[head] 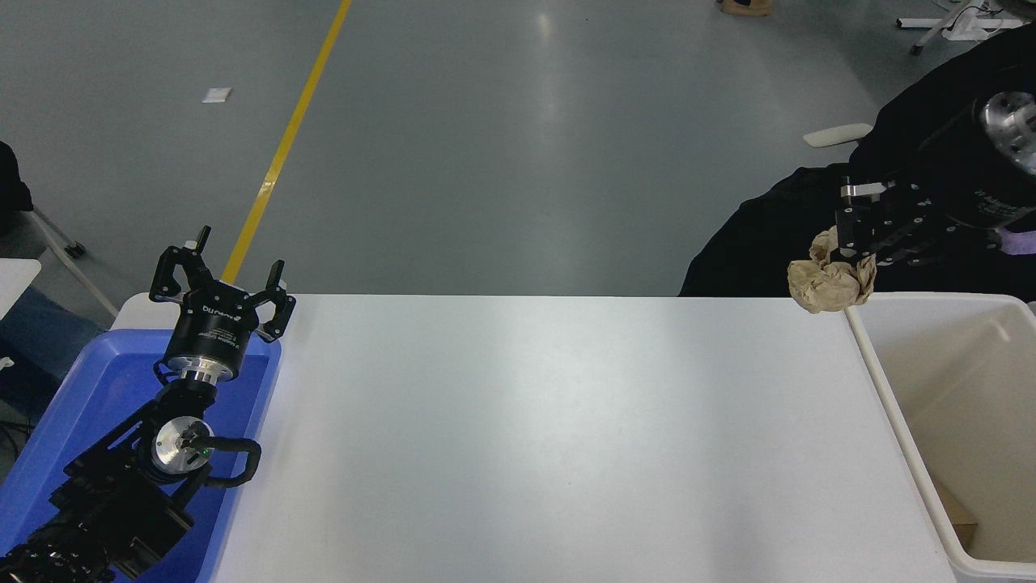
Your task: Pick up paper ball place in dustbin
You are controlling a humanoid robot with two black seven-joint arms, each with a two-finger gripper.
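Observation:
A crumpled beige paper ball (830,282) hangs in the air at the table's far right corner, just left of the dustbin's rim. My right gripper (851,257) comes in from the right edge and is shut on the top of the ball. The dustbin (882,387) is a deep cream-white bin standing at the table's right end, its opening facing up. At the lower left my left gripper (222,279) is parked open above the blue tray, holding nothing.
A shallow blue tray (89,389) lies at the table's left end under the left arm. A flat brown piece (959,518) lies in the bottom of the bin. A person in black clothing (769,235) is at the far right behind the table.

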